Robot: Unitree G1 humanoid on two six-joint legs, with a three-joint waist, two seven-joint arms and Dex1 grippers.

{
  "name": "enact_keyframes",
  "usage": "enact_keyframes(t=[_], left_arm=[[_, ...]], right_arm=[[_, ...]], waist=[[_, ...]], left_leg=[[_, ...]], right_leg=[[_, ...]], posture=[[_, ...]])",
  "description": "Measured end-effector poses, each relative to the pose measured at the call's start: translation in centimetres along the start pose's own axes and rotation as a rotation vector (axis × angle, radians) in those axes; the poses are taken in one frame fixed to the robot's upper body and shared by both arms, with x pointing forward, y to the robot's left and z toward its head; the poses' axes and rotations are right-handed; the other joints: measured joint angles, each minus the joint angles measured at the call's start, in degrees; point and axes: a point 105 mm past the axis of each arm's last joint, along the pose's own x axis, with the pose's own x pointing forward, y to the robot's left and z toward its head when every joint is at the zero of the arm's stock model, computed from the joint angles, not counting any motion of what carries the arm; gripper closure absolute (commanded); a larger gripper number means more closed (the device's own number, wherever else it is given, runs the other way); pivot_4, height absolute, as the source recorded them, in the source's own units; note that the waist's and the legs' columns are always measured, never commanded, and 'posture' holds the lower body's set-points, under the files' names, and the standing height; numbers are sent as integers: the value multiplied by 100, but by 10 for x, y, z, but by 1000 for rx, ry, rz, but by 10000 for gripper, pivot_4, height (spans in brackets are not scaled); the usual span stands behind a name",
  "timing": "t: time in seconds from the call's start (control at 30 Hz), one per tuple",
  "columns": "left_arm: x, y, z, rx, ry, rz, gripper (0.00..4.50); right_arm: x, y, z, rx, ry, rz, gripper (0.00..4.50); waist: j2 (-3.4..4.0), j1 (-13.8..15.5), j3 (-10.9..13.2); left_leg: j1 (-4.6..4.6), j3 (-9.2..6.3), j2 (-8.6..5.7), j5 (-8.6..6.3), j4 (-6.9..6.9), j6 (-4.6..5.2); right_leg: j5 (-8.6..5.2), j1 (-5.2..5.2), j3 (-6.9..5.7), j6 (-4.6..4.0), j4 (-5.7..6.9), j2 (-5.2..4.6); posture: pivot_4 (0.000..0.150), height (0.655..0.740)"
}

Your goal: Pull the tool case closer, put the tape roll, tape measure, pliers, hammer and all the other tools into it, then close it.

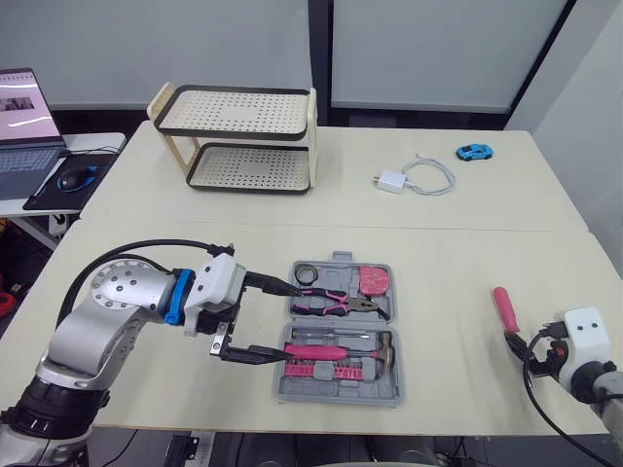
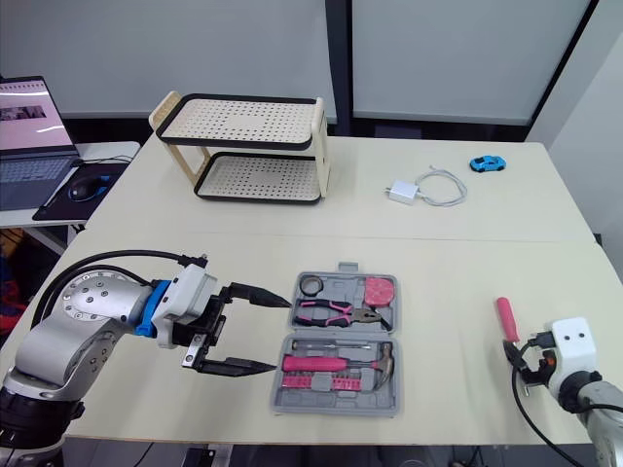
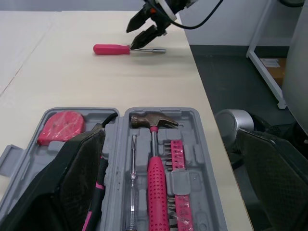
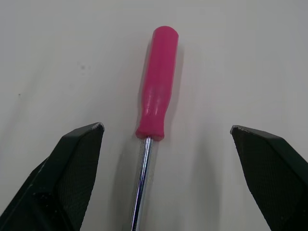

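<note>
- L pincer (image 1: 289, 322): spread wide, tips at the left edge of the open tool case (image 1: 336, 397). Risk: I clip the rim and shove the case askew.
- Case sits front-centre on the table (image 1: 438, 243), with pliers (image 1: 336, 305) and hammer (image 1: 336, 350) inside.
- Screwdriver (image 1: 505, 308) lies well apart to the right, near the table edge.
- R pincer (image 4: 166, 128): spread, straddling the handle/shaft joint, no contact. Risk: I close on the slick shaft and it rolls off.
</note>
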Motion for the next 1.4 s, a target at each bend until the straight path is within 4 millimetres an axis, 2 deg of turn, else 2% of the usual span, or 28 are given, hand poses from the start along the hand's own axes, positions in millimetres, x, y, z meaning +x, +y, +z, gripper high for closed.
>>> enact_keyframes(t=[0.13, 0.2, 0.3, 0.4, 0.47, 0.7, 0.87, 1.0, 1.13, 1.27, 1.4], left_arm=[[2, -1, 1, -3, -19, -12, 0], [2, -2, 1, 0, -25, -17, 0], [4, -2, 2, 4, -43, -22, 0], [6, -2, 4, 1, -57, -23, 0], [6, -2, 4, 1, -63, -23, 0], [6, -3, 3, 11, -62, -24, 0], [1, -2, -9, -16, -50, 6, 0], [-6, -1, -19, -20, -17, 43, 0], [-13, -1, -27, -14, 22, 69, 0], [-22, -4, -40, -20, 82, 80, 0], [-30, -9, -51, -22, 157, 75, 0]], right_arm=[[13, 0, -11, 23, 22, -15, 83], [16, -2, -10, 27, 11, -28, 83], [20, -2, -10, 44, -7, -38, 5691], [23, -1, -8, 43, -19, -36, 15887], [23, -1, -8, 43, -22, -38, 20315], [23, 2, -8, 51, -25, -33, 30076], [18, 6, -8, 40, -22, -16, 38220], [12, 9, 6, -5, -43, 20, 38362], [4, 17, 39, -145, -99, 79, 38362], [-3, 45, 62, -339, -103, 219, 38363], [-18, 90, 83, -616, -96, 438, 38363]], waist=[[5, -1, 3], [6, -2, 3], [5, -5, 2], [5, -10, 2], [5, -11, 2], [5, -11, 2], [8, -11, 2], [14, -11, 5], [17, -42, 6], [19, -56, 7], [20, -59, 8]], left_leg=[[0, -1, -1, 0, 2, 0], [2, 0, -1, 0, 5, 0], [4, -1, -1, 0, 8, 0], [4, -1, -1, 0, 10, 0], [5, -3, -1, 0, 11, 0], [5, -3, -1, 0, 11, 0], [4, -5, -1, 0, 9, 0], [4, -4, -1, 0, 10, 0], [5, -5, 0, 0, 10, 0], [4, -5, 0, 1, 10, 1], [2, -9, 1, 1, 10, 1]], right_leg=[[0, 1, 0, 0, 2, -1], [1, 3, 1, 1, 2, -1], [1, 6, 1, 2, 3, 0], [2, 8, 1, 3, 3, 0], [3, 9, 0, 4, 4, 0], [3, 9, 0, 4, 4, 0], [2, 7, -2, 3, 4, 0], [2, 6, -1, 3, 6, 0], [2, 6, -2, 3, 8, 1], [2, 4, -2, 2, 9, 2], [2, 2, -6, 2, 9, 2]], posture=[[1500, 7350], [1500, 7350], [1500, 7350], [1500, 7350], [1500, 7350], [1500, 7350], [1500, 7350], [1500, 7350], [1500, 7350], [1500, 7350], [1500, 7350]])
